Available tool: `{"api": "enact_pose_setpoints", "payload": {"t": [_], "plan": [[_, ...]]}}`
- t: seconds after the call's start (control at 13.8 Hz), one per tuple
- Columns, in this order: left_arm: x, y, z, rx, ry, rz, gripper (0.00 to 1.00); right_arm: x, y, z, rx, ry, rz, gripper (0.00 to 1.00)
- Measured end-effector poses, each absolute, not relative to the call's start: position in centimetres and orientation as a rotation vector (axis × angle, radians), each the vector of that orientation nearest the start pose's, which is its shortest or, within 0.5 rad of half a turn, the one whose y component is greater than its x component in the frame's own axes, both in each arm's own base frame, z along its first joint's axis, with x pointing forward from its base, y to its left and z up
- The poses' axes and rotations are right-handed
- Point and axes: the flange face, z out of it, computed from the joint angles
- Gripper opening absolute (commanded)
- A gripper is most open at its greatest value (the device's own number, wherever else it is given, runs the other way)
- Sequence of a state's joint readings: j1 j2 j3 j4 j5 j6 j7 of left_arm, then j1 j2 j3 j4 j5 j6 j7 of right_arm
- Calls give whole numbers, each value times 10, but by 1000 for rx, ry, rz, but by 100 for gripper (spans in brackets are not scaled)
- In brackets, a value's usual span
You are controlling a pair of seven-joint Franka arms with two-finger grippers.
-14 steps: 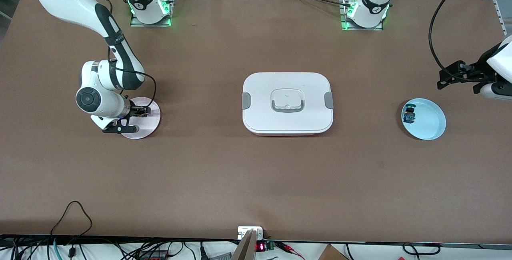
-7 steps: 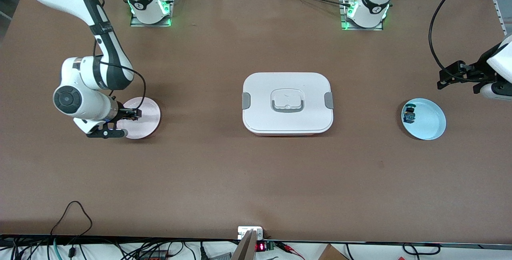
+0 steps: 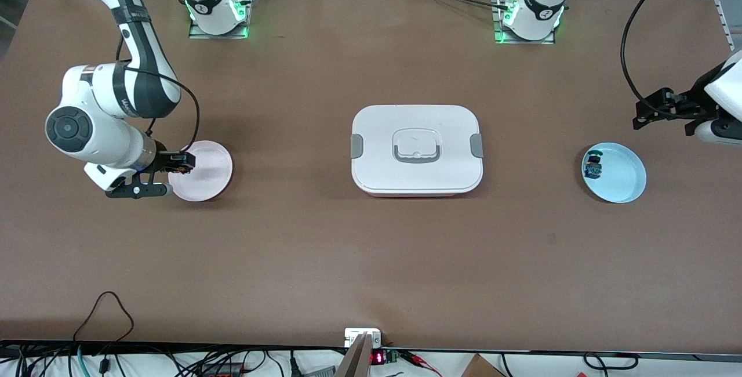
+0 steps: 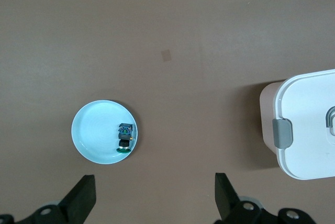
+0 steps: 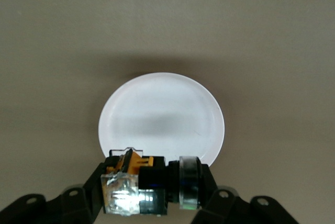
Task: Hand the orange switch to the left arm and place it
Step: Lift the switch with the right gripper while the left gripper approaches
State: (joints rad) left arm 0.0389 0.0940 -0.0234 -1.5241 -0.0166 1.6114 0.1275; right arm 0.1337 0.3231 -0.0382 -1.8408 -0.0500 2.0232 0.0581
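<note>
My right gripper (image 3: 179,162) is shut on the orange switch (image 5: 133,164), a small orange-and-black part with a clear cap. It holds the switch in the air over the edge of a pink round plate (image 3: 208,174), which shows bare in the right wrist view (image 5: 162,114). The white lidded box (image 3: 416,149) sits mid-table between the two plates. My left gripper (image 3: 695,124) waits high at the left arm's end of the table, open and empty (image 4: 154,203), its fingers (image 4: 84,200) wide apart.
A light blue plate (image 3: 620,177) at the left arm's end holds a small blue-and-black part (image 3: 592,167); both show in the left wrist view (image 4: 94,135) (image 4: 125,136), with a corner of the box (image 4: 309,124). Cables lie along the table's near edge.
My right gripper has risen and moved from over the pink plate's middle to its edge, toward the right arm's end of the table, with the switch in it. The left arm has not moved.
</note>
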Motion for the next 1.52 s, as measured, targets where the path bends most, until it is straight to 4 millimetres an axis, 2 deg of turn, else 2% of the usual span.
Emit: {"api": "enact_pose_setpoints", "payload": {"t": [0.22, 0.36, 0.72, 0.87, 1.16, 1.3, 1.52], "plan": [[589, 5, 597, -3154, 193, -18, 100, 627, 82, 387, -3125, -136, 167, 0], [595, -5, 596, -3149, 241, -71, 100, 635, 95, 416, -3052, -217, 114, 0], [599, -11, 611, -3144, 262, -135, 100, 636, 122, 455, -2910, -484, 10, 0], [600, -11, 605, -3147, 264, -103, 100, 632, 130, 474, -2816, -578, -43, 0], [593, -9, 583, -3179, 255, 123, 100, 621, 146, 505, -2549, -863, -170, 0], [585, -21, 582, -3338, 255, 220, 100, 619, 156, 513, -2393, -1010, -259, 0], [587, -27, 575, -3702, 195, 330, 100, 614, 184, 522, -2158, -1171, -391, 0]]}}
